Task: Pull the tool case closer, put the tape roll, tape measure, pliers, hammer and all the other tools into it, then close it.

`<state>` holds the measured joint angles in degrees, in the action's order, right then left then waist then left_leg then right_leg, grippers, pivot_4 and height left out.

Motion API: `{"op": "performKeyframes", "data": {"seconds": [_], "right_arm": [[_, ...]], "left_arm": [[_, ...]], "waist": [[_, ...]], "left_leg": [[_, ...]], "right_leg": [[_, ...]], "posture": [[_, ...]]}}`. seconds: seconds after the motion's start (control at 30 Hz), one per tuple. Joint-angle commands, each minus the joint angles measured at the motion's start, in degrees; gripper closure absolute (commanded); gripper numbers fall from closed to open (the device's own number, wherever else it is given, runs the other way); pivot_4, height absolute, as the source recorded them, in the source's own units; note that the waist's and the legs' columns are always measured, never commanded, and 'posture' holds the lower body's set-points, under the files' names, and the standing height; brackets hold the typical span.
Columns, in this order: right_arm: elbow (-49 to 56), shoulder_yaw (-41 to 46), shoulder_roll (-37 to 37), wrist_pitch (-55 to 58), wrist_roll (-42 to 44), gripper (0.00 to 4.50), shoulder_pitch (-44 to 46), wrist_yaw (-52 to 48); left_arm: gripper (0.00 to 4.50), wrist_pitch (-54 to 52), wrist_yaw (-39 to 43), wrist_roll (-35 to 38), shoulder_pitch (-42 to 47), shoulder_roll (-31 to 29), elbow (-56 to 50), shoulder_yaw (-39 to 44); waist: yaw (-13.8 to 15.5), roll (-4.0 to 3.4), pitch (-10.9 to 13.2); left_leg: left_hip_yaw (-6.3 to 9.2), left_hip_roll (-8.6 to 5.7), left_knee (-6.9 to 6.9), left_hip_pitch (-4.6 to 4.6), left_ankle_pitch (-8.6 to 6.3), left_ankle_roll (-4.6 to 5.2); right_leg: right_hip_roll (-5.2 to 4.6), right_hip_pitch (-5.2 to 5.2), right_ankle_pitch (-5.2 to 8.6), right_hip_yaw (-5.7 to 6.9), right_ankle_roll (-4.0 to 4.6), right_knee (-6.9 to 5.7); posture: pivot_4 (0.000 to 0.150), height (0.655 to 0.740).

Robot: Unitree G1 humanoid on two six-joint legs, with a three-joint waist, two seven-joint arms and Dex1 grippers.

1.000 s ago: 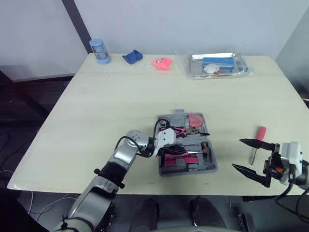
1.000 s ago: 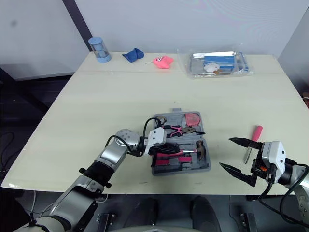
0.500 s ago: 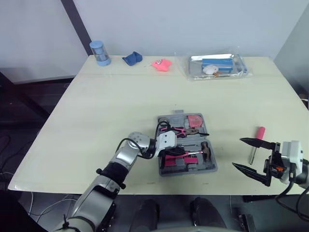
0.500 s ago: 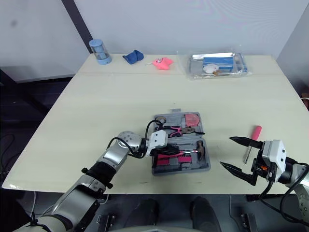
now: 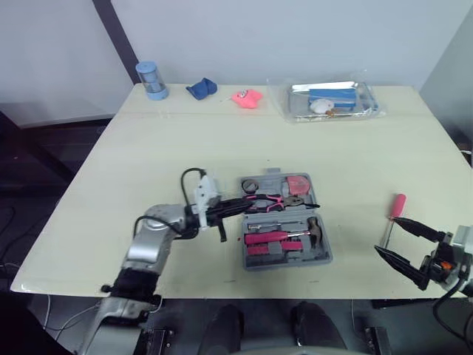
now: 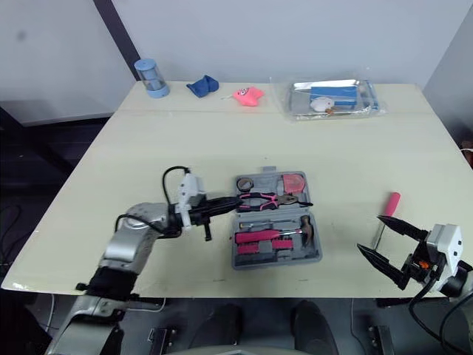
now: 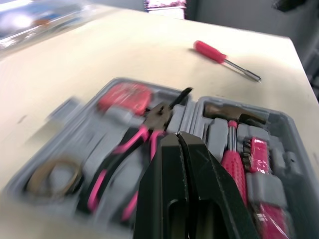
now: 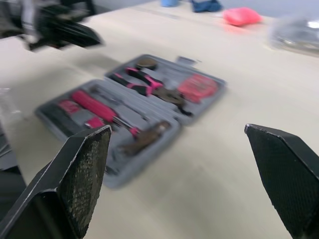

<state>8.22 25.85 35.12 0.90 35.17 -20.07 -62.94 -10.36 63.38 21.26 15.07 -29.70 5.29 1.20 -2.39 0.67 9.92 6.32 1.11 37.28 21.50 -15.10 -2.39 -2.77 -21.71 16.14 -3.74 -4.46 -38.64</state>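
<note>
pale table (image 5: 185, 148): open grey tool case (image 5: 287, 263) at centre, pliers (image 5: 270, 200) and hammer (image 5: 295, 235) inside; pink screwdriver (image 5: 396, 209) at its 3 o'clock; left gripper (image 5: 242, 205) pinched closed at 9 o'clock; right gripper (image 6: 369, 233) spread wide, 4 o'clock.

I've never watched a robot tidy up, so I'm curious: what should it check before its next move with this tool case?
1. Inside the tool case: tape roll, tape measure, pliers and hammer: ok.
2. Every tool packed: not ok. A red-handled screwdriver lies on the table, right of the case.
3. The right gripper ready for it: ok. Its jaws are open and empty, close beside the screwdriver.
4. The left gripper clear of the case: cannot tell. Its jaws are shut and empty, with the tip at the case's left edge.
5. Case closed: not ok. It lies open.
</note>
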Motion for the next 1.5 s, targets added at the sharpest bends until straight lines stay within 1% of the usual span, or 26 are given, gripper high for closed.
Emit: {"op": "performKeyframes", "data": {"seconds": [0.03,0.1,0.13,0.17,0.2,0.23,0.3,0.4,0.43,0.63,0.77,0.87,1.0,1.13,1.33,1.5], "right_arm": [[-3.2,4.0,-0.6,-2.6,-0.6,0.00,-1.2,1.4],[-5.0,5.2,-1.2,-3.2,-0.7,0.00,-2.5,1.6],[-5.9,5.8,-1.6,-3.6,-0.7,0.00,-3.1,1.8],[-6.4,6.3,-1.9,-3.9,-0.6,0.00,-3.6,1.9],[-7.4,7.0,-2.4,-4.5,-0.8,0.00,-4.3,2.2],[-8.9,8.1,-2.8,-5.0,-1.0,0.00,-5.2,2.6],[-11.7,10.1,-3.3,-6.4,-1.1,0.00,-6.4,3.1],[-14.9,11.6,-3.2,-7.6,-1.7,0.00,-7.3,3.2],[-16.1,11.9,-3.1,-7.7,-1.8,0.00,-7.5,3.1],[-20.9,12.3,-3.0,-9.9,-2.9,0.00,-8.3,2.8],[-19.3,11.5,-3.7,-10.4,-4.7,0.00,-6.6,7.1],[-13.5,9.9,-4.2,-6.6,-5.4,0.00,-4.4,13.1],[-5.4,6.7,-5.2,1.6,-6.7,0.00,-1.5,22.5],[0.0,3.2,-6.8,8.4,-9.1,0.00,2.4,31.4],[1.8,-1.4,-11.3,15.4,-14.5,0.00,10.3,45.1],[0.2,-3.0,-14.1,17.4,-17.4,0.00,14.0,50.7]], "left_arm": [[4.24,-1.1,-1.1,3.5,-4.3,-3.5,-3.1,7.0],[3.74,-0.6,-1.9,4.1,-8.1,-5.0,-2.2,10.6],[3.29,0.1,-2.4,4.0,-10.0,-5.7,-1.0,12.5],[2.69,1.2,-2.7,3.6,-11.6,-6.3,-0.3,13.7],[2.40,2.0,-2.9,3.6,-14.0,-6.9,0.4,15.7],[1.92,3.1,-3.4,3.7,-17.2,-7.3,0.5,18.1],[1.22,4.0,-3.8,4.7,-21.9,-7.3,0.2,21.6],[0.13,3.9,-4.7,5.7,-25.9,-6.7,-1.4,23.9],[0.05,4.0,-4.9,6.0,-27.0,-6.5,-1.8,24.5],[0.05,4.7,-5.4,6.8,-31.8,-5.6,-3.5,25.7],[0.05,4.6,-5.3,7.6,-30.6,-6.1,-4.4,25.2],[0.05,4.1,-3.7,8.5,-28.1,-7.2,-6.0,24.0],[0.05,2.7,-0.7,9.7,-24.6,-9.2,-9.0,21.5],[0.05,0.7,1.3,11.1,-20.0,-10.9,-12.4,18.6],[0.05,-2.4,4.8,12.9,-12.4,-13.2,-17.9,13.3],[0.05,-5.1,6.3,15.0,-7.9,-13.8,-21.3,10.6]], "waist": [[0.1,-0.02,0.0],[0.0,-0.04,0.0],[0.1,-0.04,0.0],[0.1,-0.04,0.0],[0.1,-0.05,0.0],[0.1,-0.05,0.0],[0.1,-0.07,0.0],[0.2,-0.07,0.0],[0.2,-0.07,0.0],[0.2,-0.07,0.0],[0.1,-0.12,0.0],[0.1,-0.13,0.0],[0.1,-0.18,-0.1],[0.2,-0.19,-0.1],[0.1,-0.22,0.0],[0.0,-0.26,0.0]], "left_leg": [[-0.02,0.00,-0.01,-0.01,0.00,0.00],[-0.03,0.00,-0.01,0.00,0.00,0.00],[-0.06,0.01,-0.05,-0.01,-0.01,0.00],[-0.05,0.01,-0.10,0.00,-0.01,0.00],[-0.04,0.01,-0.11,-0.01,-0.01,0.00],[-0.04,0.02,-0.13,0.00,-0.01,0.00],[-0.06,0.02,-0.13,0.00,-0.01,-0.01],[-0.10,0.03,-0.15,0.01,-0.01,-0.01],[-0.14,0.03,-0.15,0.00,-0.01,-0.01],[-0.16,0.05,-0.17,0.00,-0.01,-0.01],[-0.17,0.05,-0.17,0.00,-0.01,-0.01],[-0.18,0.05,-0.17,0.00,-0.01,-0.01],[-0.16,0.07,-0.17,0.02,-0.01,-0.01],[-0.15,0.06,-0.18,0.06,-0.01,-0.01],[-0.11,0.06,-0.17,0.07,-0.01,-0.02],[-0.11,0.06,-0.19,0.11,-0.01,-0.02]], "right_leg": [[0.00,0.00,0.00,0.00,0.00,0.02],[-0.01,0.01,0.00,0.00,0.00,0.05],[-0.01,0.01,0.00,-0.03,0.00,0.09],[-0.01,0.00,0.00,-0.02,0.00,0.12],[-0.01,0.00,0.00,-0.02,0.01,0.14],[-0.01,0.00,0.00,-0.01,0.01,0.16],[-0.03,0.00,0.00,-0.02,0.01,0.18],[-0.04,0.01,0.00,-0.02,0.01,0.24],[-0.04,0.02,0.00,-0.05,0.01,0.27],[-0.04,0.03,0.01,-0.06,0.01,0.34],[-0.03,0.03,0.01,-0.07,0.01,0.35],[-0.03,0.03,0.00,-0.07,0.00,0.35],[-0.02,0.02,0.00,-0.07,0.00,0.36],[-0.02,0.00,0.00,-0.06,0.01,0.37],[-0.01,0.00,-0.01,-0.02,0.01,0.37],[-0.01,-0.05,-0.01,-0.02,0.01,0.37]], "posture": [[0.150,0.7400],[0.150,0.7400],[0.150,0.7400],[0.150,0.7400],[0.150,0.7400],[0.150,0.7400],[0.150,0.7400],[0.150,0.7400],[0.150,0.7400],[0.150,0.7400],[0.150,0.7400],[0.150,0.7400],[0.150,0.7400],[0.150,0.7400],[0.150,0.7400],[0.150,0.7400]]}}
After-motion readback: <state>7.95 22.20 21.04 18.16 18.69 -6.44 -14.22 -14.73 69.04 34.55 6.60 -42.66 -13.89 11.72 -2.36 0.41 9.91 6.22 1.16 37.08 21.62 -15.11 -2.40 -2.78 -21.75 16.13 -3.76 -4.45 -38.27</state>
